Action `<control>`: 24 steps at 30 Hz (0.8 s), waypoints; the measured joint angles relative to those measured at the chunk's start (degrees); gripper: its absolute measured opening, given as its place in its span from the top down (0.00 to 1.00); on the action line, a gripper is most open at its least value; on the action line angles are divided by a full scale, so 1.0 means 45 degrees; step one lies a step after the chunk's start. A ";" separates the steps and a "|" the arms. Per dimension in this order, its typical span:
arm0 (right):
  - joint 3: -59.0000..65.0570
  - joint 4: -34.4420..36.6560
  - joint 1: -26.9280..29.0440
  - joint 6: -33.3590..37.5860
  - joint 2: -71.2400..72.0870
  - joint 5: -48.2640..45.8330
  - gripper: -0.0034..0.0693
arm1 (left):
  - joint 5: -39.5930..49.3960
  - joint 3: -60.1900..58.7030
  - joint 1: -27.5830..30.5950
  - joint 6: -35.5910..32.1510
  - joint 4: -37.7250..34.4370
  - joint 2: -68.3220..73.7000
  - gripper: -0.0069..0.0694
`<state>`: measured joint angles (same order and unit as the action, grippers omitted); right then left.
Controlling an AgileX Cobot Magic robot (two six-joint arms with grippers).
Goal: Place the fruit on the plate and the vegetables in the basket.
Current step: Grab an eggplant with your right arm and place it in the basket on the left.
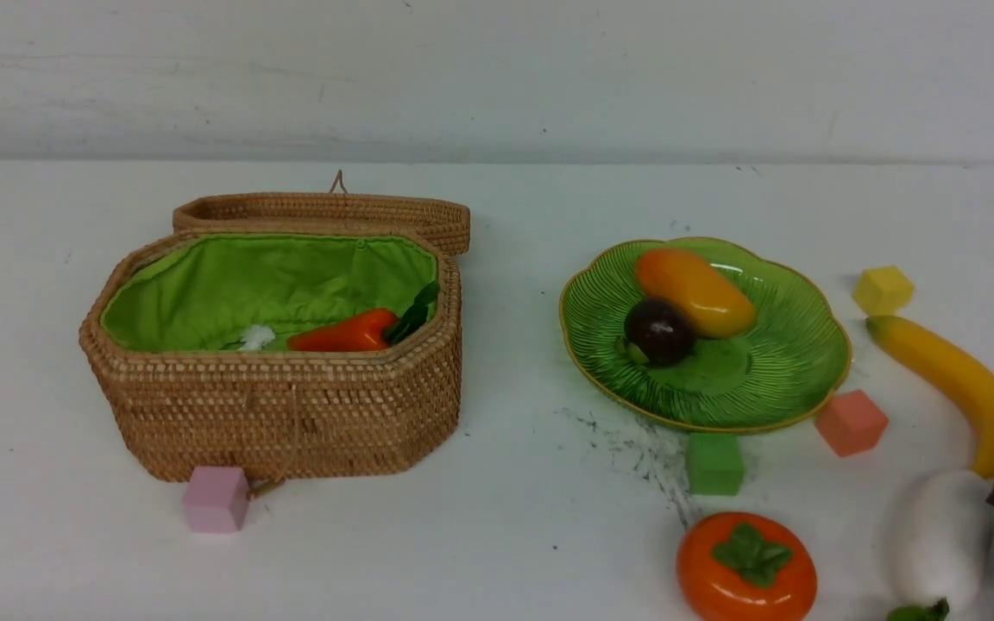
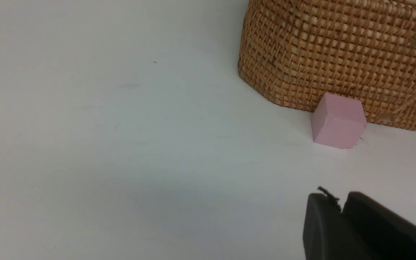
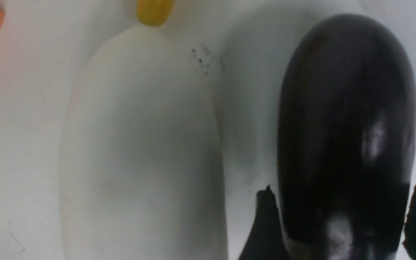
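Worktop (image 1: pixel 497 535): white, with dark scuff marks just in front of the plate.
Basket (image 1: pixel 290 414): stood on the left half. Its lid (image 1: pixel 324 211) was swung open behind it and the green lining showed.
Carrot (image 1: pixel 346 334): lay inside the basket along the near wall, leaves toward the right.
Plate (image 1: pixel 773 362): right of centre, well apart from the basket.
Mango (image 1: pixel 694 291): lay on the far part of the plate.
Mangosteen (image 1: pixel 659 330): on the plate, touching the mango's near side.
Banana (image 1: pixel 954 379): on the worktop by the right edge, near the plate but not on it.
Persimmon (image 1: pixel 745 565): on the worktop at the near edge, in front of the plate, cap up.
Radish (image 1: pixel 937 539): on the worktop by the near right corner, its far tip close to the banana's near end.
Pink cube (image 1: pixel 216 498): just beside the basket's near wall.
Green cube (image 1: pixel 714 463), orange cube (image 1: pixel 851 422): at the plate's near rim.
Yellow cube (image 1: pixel 883 289): just beyond the banana's far end.
Left claw (image 2: pixel 339 200): closed, nothing between its fingers, over bare worktop near the pink cube.
Right claw (image 3: pixel 343 186): fingers stood either side of a dark glossy oblong thing (image 3: pixel 345 108) beside the radish. Could not tell whether they pressed it or stood clear.
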<state>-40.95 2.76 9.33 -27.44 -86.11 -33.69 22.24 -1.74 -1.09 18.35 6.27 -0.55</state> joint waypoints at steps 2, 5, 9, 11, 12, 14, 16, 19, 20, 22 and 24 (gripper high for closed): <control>0.0010 -0.0346 0.0000 0.0000 0.0000 0.0000 0.29 | 0.0000 0.0000 0.0000 0.0000 0.0000 0.0000 0.81; 0.0010 -0.0710 0.0000 0.0000 0.0000 0.0000 0.34 | 0.0000 0.0000 0.0000 0.0000 0.0000 0.0000 0.81; 0.0010 -0.0978 0.0000 0.0000 0.0000 -0.0014 0.41 | 0.0000 0.0000 0.0000 0.0000 0.0000 0.0000 0.80; 0.0010 -0.0965 0.0000 0.0000 0.0000 -0.0098 0.41 | 0.0000 0.0000 0.0000 0.0000 0.0000 0.0000 0.80; 0.0010 -0.0965 0.0000 0.0000 0.0000 -0.0100 0.41 | 0.0000 0.0000 0.0000 0.0000 0.0000 0.0000 0.80; 0.0010 -0.0956 0.0000 0.0000 0.0000 -0.0239 0.41 | 0.0000 0.0000 0.0000 0.0000 0.0000 0.0000 0.79; 0.0010 -0.0956 0.0000 0.0000 0.0042 -0.0357 0.41 | 0.0000 0.0000 0.0000 0.0000 0.0000 0.0000 0.79; 0.0010 -0.0940 0.0000 0.0000 0.0340 -0.0698 0.41 | 0.0000 0.0000 0.0000 0.0000 0.0000 0.0000 0.79; -0.0013 -0.0940 0.0000 0.0000 0.0405 -0.0735 0.41 | 0.0000 0.0000 0.0000 0.0000 0.0000 0.0000 0.79; -0.0278 -0.0940 0.0000 0.0000 0.0779 -0.1060 0.41 | 0.0000 0.0000 0.0000 0.0000 0.0000 0.0000 0.78; -0.0984 -0.0940 0.0000 0.0000 0.1225 -0.1544 0.41 | 0.0000 0.0000 0.0000 0.0000 0.0000 0.0000 0.78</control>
<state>-45.37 -1.47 9.33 -27.44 -80.60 -40.63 22.24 -1.74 -1.09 18.35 6.27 -0.55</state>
